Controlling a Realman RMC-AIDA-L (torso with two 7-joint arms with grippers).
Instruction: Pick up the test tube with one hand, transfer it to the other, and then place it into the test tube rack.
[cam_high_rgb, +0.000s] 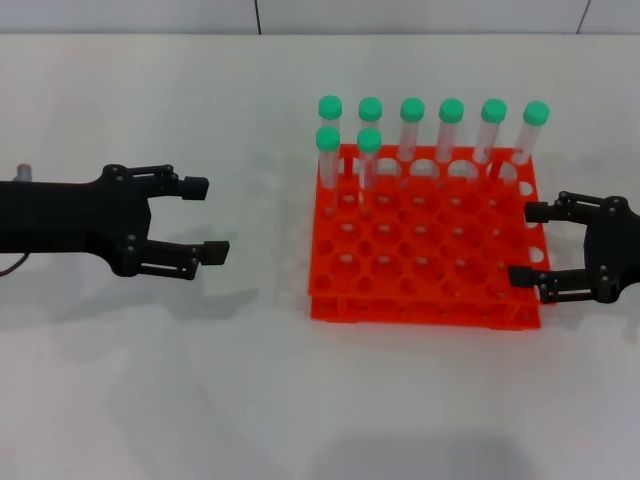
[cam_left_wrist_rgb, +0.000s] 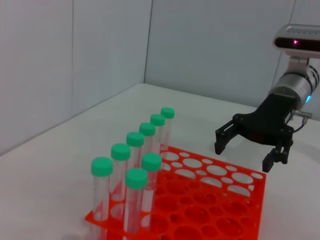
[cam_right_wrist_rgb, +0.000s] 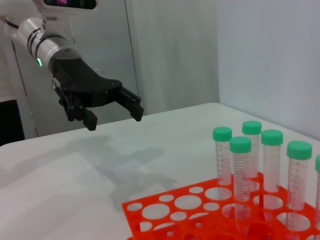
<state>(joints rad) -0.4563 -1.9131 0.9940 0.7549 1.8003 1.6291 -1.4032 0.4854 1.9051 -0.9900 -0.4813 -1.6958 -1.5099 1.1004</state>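
Several green-capped test tubes (cam_high_rgb: 369, 150) stand upright in the orange-red rack (cam_high_rgb: 420, 300): a row along its far edge and two in the row in front, at the left end. No tube lies loose on the table and none is held. My left gripper (cam_high_rgb: 208, 218) is open and empty, hovering left of the rack with a gap between. My right gripper (cam_high_rgb: 527, 244) is open and empty at the rack's right edge. The left wrist view shows the rack (cam_left_wrist_rgb: 220, 200), the tubes (cam_left_wrist_rgb: 136, 190) and the right gripper (cam_left_wrist_rgb: 244, 156). The right wrist view shows the left gripper (cam_right_wrist_rgb: 115, 117), the rack (cam_right_wrist_rgb: 165, 210) and the tubes (cam_right_wrist_rgb: 240, 165).
The white table (cam_high_rgb: 200, 380) extends around the rack, with pale walls behind it. Most of the rack's holes towards me hold nothing.
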